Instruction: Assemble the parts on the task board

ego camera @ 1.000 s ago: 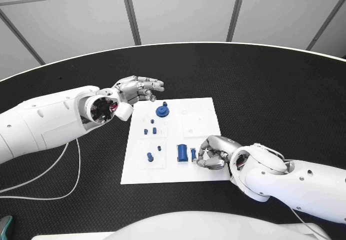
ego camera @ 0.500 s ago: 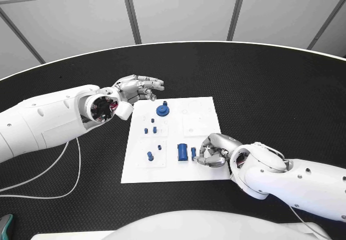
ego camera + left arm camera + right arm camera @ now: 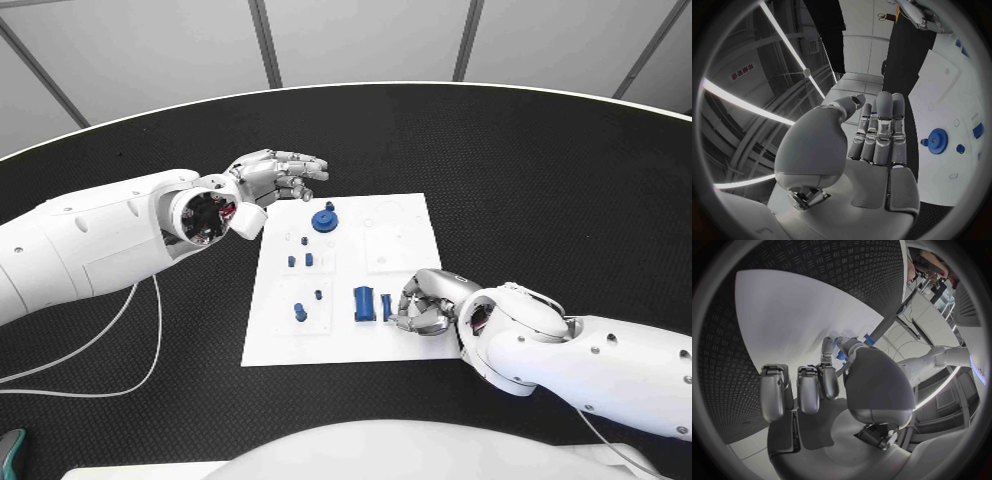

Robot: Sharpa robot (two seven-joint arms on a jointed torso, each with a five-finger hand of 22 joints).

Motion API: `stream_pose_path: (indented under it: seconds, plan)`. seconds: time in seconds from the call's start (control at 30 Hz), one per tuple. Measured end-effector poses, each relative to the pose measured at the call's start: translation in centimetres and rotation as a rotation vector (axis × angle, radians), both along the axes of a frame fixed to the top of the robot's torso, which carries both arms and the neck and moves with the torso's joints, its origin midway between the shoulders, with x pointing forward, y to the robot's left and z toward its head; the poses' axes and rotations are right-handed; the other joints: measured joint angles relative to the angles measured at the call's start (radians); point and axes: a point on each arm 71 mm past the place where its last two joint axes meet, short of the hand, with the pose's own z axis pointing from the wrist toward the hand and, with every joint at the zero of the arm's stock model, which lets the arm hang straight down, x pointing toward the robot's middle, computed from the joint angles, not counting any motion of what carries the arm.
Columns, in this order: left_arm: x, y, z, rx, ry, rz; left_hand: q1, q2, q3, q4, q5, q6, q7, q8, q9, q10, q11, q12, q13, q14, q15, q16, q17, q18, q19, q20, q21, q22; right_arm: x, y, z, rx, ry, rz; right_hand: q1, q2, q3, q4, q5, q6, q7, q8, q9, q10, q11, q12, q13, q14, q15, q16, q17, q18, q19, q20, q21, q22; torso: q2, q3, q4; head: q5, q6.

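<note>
The white task board (image 3: 404,215) lies mid-table. A blue gear (image 3: 326,221) sits at its far end, and several small blue pegs (image 3: 300,313) stand along its left half. A blue cylinder (image 3: 365,304) lies near the front, with a slim blue pin (image 3: 387,305) just to its right. My right hand (image 3: 423,303) hovers above the board's near right part; its thumb and one finger pinch the slim pin (image 3: 841,354) while the other fingers curl. My left hand (image 3: 274,178) hovers off the board's far left corner, holding nothing, its fingers (image 3: 879,130) stretched out near the gear (image 3: 937,138).
Black textured table (image 3: 548,180) surrounds the board. A white cable (image 3: 101,350) loops on the table at the near left. The board's far right area (image 3: 397,245) shows shallow outlined recesses.
My right hand has barely moved and is still closed at the slim pin. The left hand and the other parts have not moved.
</note>
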Motion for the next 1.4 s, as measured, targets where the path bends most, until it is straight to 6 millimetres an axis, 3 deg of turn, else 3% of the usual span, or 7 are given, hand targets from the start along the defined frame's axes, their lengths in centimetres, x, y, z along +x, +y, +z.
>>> stream_pose_path:
  seconds: [0.53, 0.77, 0.9, 1.07, 1.17, 1.23, 1.4]
  plan:
    - [0.1, 0.0, 0.0, 0.000, 0.000, -0.001, 0.000, 0.000, 0.000, 0.000, 0.000, 0.000, 0.000, 0.000, 0.000, 0.000, 0.000, 0.000, 0.000, 0.000, 0.000, 0.000, 0.000, 0.000, 0.000, 0.000, 0.000, 0.000, -0.5, -0.1, 0.5, 0.026, -0.014, 0.011, 0.029, -0.029, -0.029, -0.003, -0.100, 0.000, 0.000, 0.004, -0.015, 0.000, 0.000, -0.005, 0.000, 0.000, 0.000, 0.000, 0.000, 0.000, 0.000, 0.000, 0.000, 0.000, -0.001, 0.0010, -0.0019, 0.000, 0.005]
    - [0.2, -0.1, -0.1, -0.001, -0.002, -0.001, 0.000, 0.000, -0.001, 0.007, 0.000, -0.004, 0.004, 0.000, 0.002, 0.000, 0.000, 0.006, 0.002, 0.000, 0.000, 0.000, -0.003, 0.000, 0.000, 0.000, 0.000, -0.002, -0.9, -1.3, 1.3, 0.135, -0.029, -0.018, 0.028, -0.030, -0.041, 0.009, -0.077, -0.015, 0.008, 0.003, -0.025, 0.000, 0.000, -0.032, 0.000, 0.000, 0.000, 0.000, 0.000, 0.000, 0.000, 0.000, 0.000, 0.000, -0.003, 0.0008, -0.0035, -0.002, 0.010]
    - [0.3, -0.2, -0.1, -0.006, -0.008, 0.001, 0.000, 0.000, -0.002, 0.008, 0.000, -0.004, 0.004, 0.000, 0.002, 0.000, 0.000, 0.006, 0.002, -0.004, -0.004, 0.000, -0.003, 0.000, 0.000, 0.000, 0.000, -0.002, -0.7, -2.7, 1.7, 0.245, -0.035, -0.052, 0.058, -0.032, -0.045, 0.013, -0.042, -0.060, 0.031, -0.036, -0.047, 0.000, 0.015, -0.092, 0.000, -0.004, 0.009, -0.030, 0.000, 0.000, 0.000, 0.000, -0.043, 0.000, -0.008, -0.0004, -0.0073, 0.001, 0.015]
    - [0.4, -0.1, -0.4, -0.039, -0.005, 0.033, 0.000, 0.000, -0.005, 0.020, 0.000, -0.007, 0.000, 0.000, 0.002, -0.010, 0.002, 0.006, 0.002, -0.054, 0.003, -0.016, -0.017, 0.000, -0.019, 0.008, -0.024, -0.011, 1.4, -4.7, 2.6, 0.430, -0.043, -0.139, 0.118, -0.029, -0.047, 0.014, -0.005, -0.115, 0.069, -0.092, -0.078, -0.097, 0.050, -0.337, -0.001, -0.003, 0.032, -0.138, 0.000, 0.048, -0.005, 0.023, -0.299, 0.000, -0.019, -0.0017, -0.0180, 0.008, 0.030]
    - [0.5, -0.1, -0.7, -0.062, -0.002, 0.059, 0.000, 0.000, -0.004, 0.028, 0.000, -0.011, 0.004, 0.005, 0.004, -0.022, 0.007, 0.006, 0.001, -0.126, 0.011, -0.068, -0.046, 0.000, -0.063, 0.016, -0.067, -0.030, 3.0, -5.6, 3.1, 0.532, -0.036, -0.188, 0.156, -0.024, -0.035, 0.003, 0.006, -0.149, 0.091, -0.118, -0.090, -0.271, 0.073, -0.697, -0.179, -0.040, 0.056, -0.347, -0.120, 0.108, -0.102, 0.047, -0.645, -0.002, -0.029, -0.0035, -0.0268, 0.013, 0.050]
    - [0.5, 0.0, -1.0, -0.085, 0.002, 0.087, 0.000, 0.000, -0.001, 0.038, 0.000, -0.017, 0.009, 0.009, 0.007, -0.036, 0.014, 0.003, -0.010, -0.197, 0.025, -0.139, -0.085, 0.000, -0.109, 0.030, -0.122, -0.057, 4.4, -6.3, 3.5, 0.611, -0.034, -0.228, 0.178, -0.022, -0.023, 0.003, 0.006, -0.173, 0.108, -0.140, -0.103, -0.342, 0.087, -0.868, -0.314, -0.133, 0.071, -0.587, -0.316, 0.154, -0.201, 0.063, -0.986, -0.131, -0.037, -0.0055, -0.0328, 0.016, 0.063]
    - [0.9, 0.1, -1.7, -0.135, 0.010, 0.162, 0.000, 0.000, 0.000, 0.064, 0.000, -0.035, 0.017, 0.015, 0.009, -0.050, 0.029, -0.034, -0.049, -0.295, 0.062, -0.359, -0.191, 0.000, -0.192, 0.077, -0.291, -0.153, 7.6, -7.8, 4.6, 0.772, -0.050, -0.312, 0.201, -0.028, 0.017, 0.005, 0.002, -0.195, 0.130, -0.180, -0.136, -0.388, 0.121, -1.076, -0.564, -0.279, 0.105, -0.935, -0.534, 0.164, -0.297, 0.097, -1.293, -0.343, -0.056, -0.0116, -0.0474, 0.027, 0.109]
